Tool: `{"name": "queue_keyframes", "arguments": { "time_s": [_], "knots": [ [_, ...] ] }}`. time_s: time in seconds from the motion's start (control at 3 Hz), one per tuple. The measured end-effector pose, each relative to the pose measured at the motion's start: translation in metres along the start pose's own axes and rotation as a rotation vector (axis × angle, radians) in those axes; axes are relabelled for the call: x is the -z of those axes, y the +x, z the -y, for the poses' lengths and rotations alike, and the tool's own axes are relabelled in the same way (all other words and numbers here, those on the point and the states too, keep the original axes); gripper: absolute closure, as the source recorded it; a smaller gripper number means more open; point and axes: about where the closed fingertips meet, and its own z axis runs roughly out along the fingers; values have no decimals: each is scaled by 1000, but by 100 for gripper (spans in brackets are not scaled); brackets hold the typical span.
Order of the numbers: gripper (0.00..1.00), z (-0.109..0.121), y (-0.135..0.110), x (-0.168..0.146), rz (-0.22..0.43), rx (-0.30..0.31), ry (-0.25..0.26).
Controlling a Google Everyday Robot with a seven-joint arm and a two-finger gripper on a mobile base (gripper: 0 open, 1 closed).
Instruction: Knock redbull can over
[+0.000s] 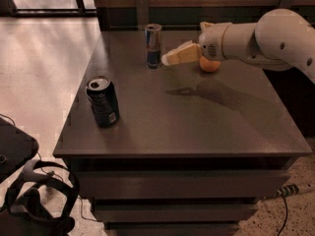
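Observation:
The redbull can [153,45] stands upright near the far edge of the dark table [187,122], slim, blue and silver with a silver top. My gripper [170,58] reaches in from the right on a white arm, just right of the can at about its lower half, a small gap apart from it. It holds nothing.
A wider dark can [103,101] with a white label patch stands upright at the table's front left. An orange round object [209,65] lies behind my wrist. A wall runs along the table's far edge. Black gear and cables [29,195] lie on the floor at the left.

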Motion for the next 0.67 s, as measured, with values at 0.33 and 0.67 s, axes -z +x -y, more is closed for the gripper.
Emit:
{"name": "queue_keyframes", "arguments": {
  "time_s": [0.33,0.67],
  "knots": [
    [0,-1,-2,-31,37,-20,-15],
    [0,-2,-4,-54,63,-32,-25]
  ]
}}
